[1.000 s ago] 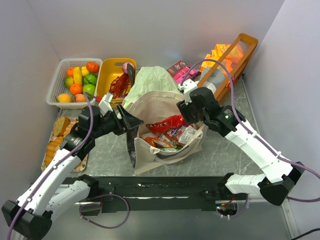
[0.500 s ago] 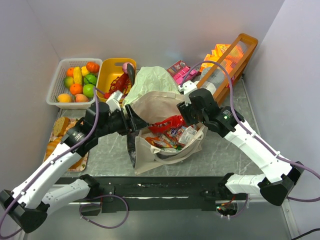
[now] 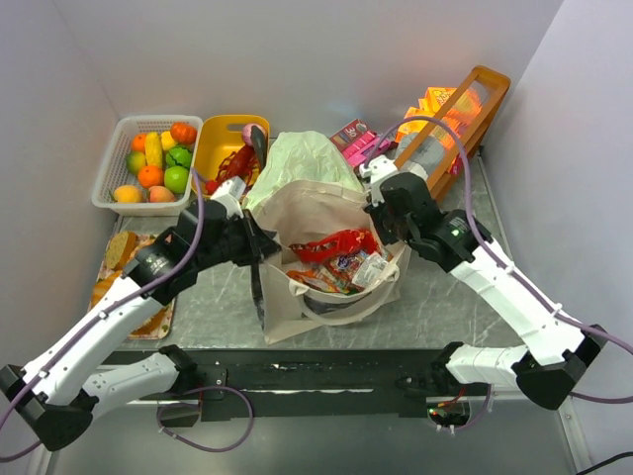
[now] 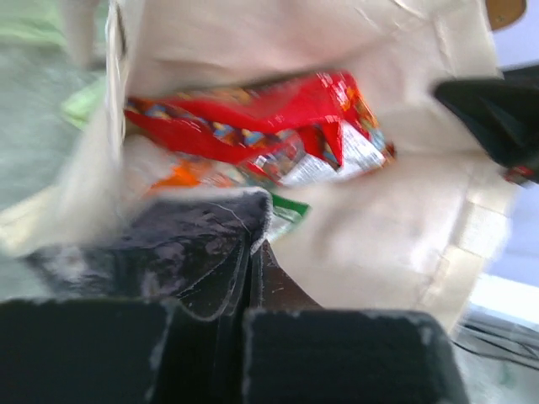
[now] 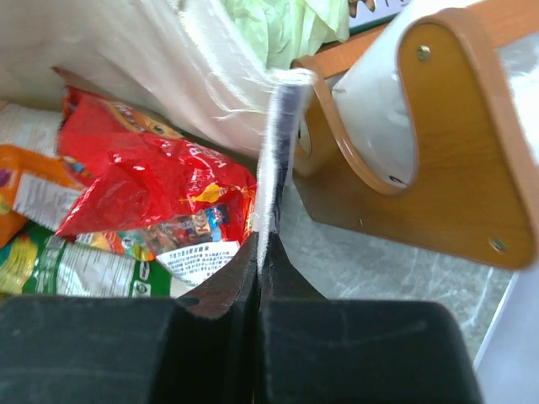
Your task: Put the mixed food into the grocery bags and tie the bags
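Top external view: the beige canvas tote (image 3: 297,315) sits open on the grey marbled table (image 3: 445,297), and everything else is placed from it. Behind the tote to the right leans the tall wooden crate (image 3: 465,109). Directly behind it, touching its back wall, is the crumpled pale green plastic bag (image 3: 312,158). Behind it to the left are a white basket (image 3: 109,188) of toy fruit and, nearer the tote, a yellow basket (image 3: 210,143). Toy bread (image 3: 121,247) lies well off to the tote's left. Inside the tote are the snack packets, a shiny red packet (image 3: 331,244) on top of orange and green ones. The right gripper (image 3: 381,220) is at the tote's right rim, and the right wrist view shows its fingers (image 5: 210,286) pressed together with the rim's edge pinched between them. The left gripper (image 3: 267,245) is at the tote's left rim with its fingers (image 4: 210,252) closed tight (the left wrist view is too blurred to show whether any canvas is caught).
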Tool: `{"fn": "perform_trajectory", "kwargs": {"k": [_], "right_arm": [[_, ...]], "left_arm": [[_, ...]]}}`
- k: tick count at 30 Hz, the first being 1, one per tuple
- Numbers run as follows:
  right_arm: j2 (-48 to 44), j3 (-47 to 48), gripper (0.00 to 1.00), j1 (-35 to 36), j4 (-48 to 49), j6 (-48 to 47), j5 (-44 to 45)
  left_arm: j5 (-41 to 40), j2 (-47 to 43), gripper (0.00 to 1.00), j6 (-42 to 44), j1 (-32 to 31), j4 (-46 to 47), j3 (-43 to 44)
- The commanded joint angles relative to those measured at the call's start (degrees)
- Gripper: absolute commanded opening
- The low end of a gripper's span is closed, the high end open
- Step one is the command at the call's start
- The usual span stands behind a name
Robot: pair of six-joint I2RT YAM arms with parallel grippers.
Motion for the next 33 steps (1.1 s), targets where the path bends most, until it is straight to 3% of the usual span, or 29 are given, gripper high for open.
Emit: {"fn": "perform_trajectory", "kwargs": {"k": [1,6,14,18,24,29,33], "right_arm": [[-6.2,9.5,0.00,2.2,-0.7,1.9,4.9],[-10.2,13.3,0.00,3.8,-2.1,3.8,10.5],[-15.7,6.9,0.00,3.3,-6.5,8.3,22.3],[-19.3,2.7,0.00,0.4,-4.3,8.1,26.2],[-19.8,-0.3,0.00,-11.1,0.3,5.6,33.5],[-16.3,1.9,0.00,-19.3,-2.7,4.8,37.2],[-15.5,-0.3,0.00,-30.4,2.1,2.5,36.3]], "left_arm": [[-8.3,2.2,0.01,7.5,0.1,-1.7,13.5],[-7.2,3.0,0.01,9.5,0.1,-1.2,18.5],[4.8,1.9,0.01,5.1,-1.3,6.4,8.8],[3.3,3.3,0.01,3.7,-8.3,9.5,5.9],[3.8,9.3,0.01,1.5,-17.8,24.2,2.0],[4.6,20.0,0.01,2.2,-27.0,27.4,9.4],[4.3,25.6,0.01,2.4,-28.9,32.1,12.6]]}}
